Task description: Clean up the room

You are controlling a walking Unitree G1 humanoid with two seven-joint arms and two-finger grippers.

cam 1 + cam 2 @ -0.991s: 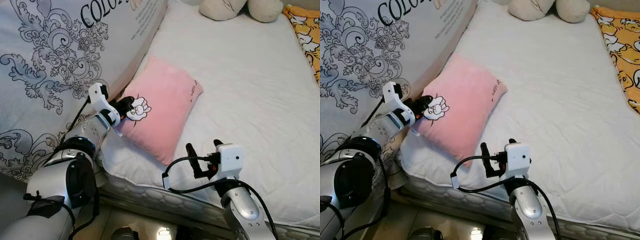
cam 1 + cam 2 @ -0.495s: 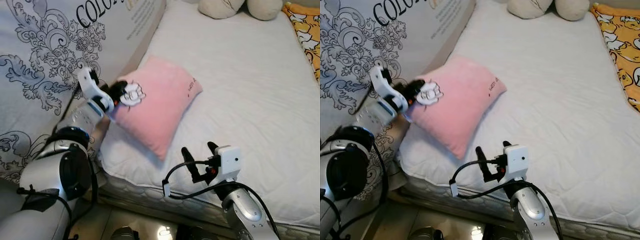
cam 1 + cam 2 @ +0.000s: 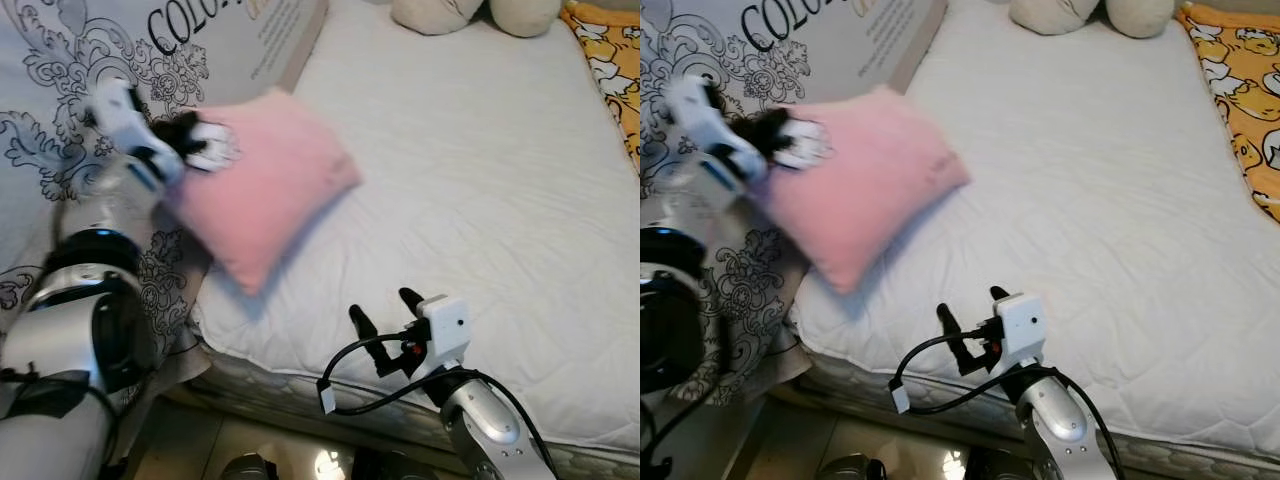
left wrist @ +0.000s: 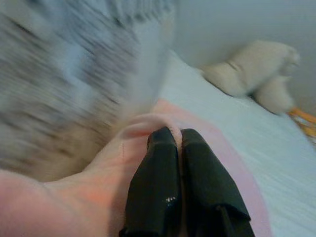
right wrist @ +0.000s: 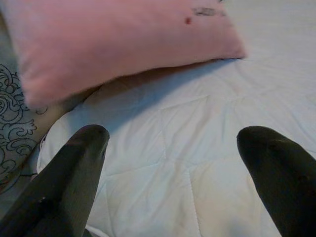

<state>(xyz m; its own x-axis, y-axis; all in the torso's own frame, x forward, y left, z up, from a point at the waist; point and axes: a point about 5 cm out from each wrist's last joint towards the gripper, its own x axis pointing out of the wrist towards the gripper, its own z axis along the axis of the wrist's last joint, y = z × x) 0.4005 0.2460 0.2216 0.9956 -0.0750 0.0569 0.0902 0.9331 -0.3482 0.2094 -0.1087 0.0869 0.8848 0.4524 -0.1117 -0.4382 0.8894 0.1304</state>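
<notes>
The left gripper (image 3: 190,140) is pinched on the pink pillow's (image 3: 265,180) left corner, lifted over the white mattress (image 3: 480,180) — beside bedding lettered "COLO" (image 3: 190,22). The right gripper (image 3: 385,315) hovers nearer, fingers apart.

Both arms are silver metal with rounded, glossy black joint housings, the left one (image 3: 95,330) bulky at the elbow. The right end effector (image 3: 385,315) has two long black fingers on a white box-shaped wrist block (image 3: 443,325), with red parts at its base. A black cable (image 3: 345,375) loops from it to a small white connector (image 3: 327,397). The left end effector (image 4: 180,187) has glossy black fingers (image 4: 153,197) and a white wrist piece.
</notes>
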